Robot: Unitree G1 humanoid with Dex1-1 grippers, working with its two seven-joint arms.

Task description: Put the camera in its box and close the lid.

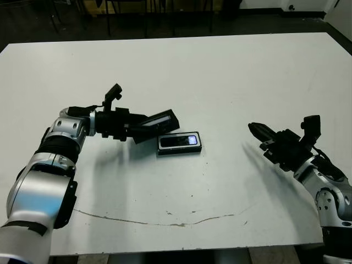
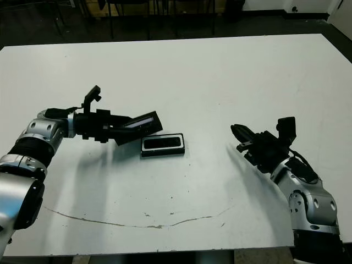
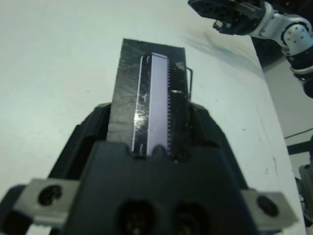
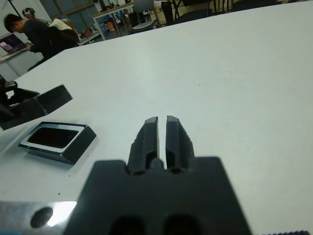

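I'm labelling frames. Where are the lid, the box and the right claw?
lid (image 1: 159, 122), left eye view, on its glossy face.
box (image 1: 179, 150), left eye view, on its near black wall.
right claw (image 4: 162, 131), right wrist view, between its fingertips.

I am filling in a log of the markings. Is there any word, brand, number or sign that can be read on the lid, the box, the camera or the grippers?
None: no readable text.
Lid in the left gripper: only a reflective strip.
Box, camera, right gripper: no lettering.
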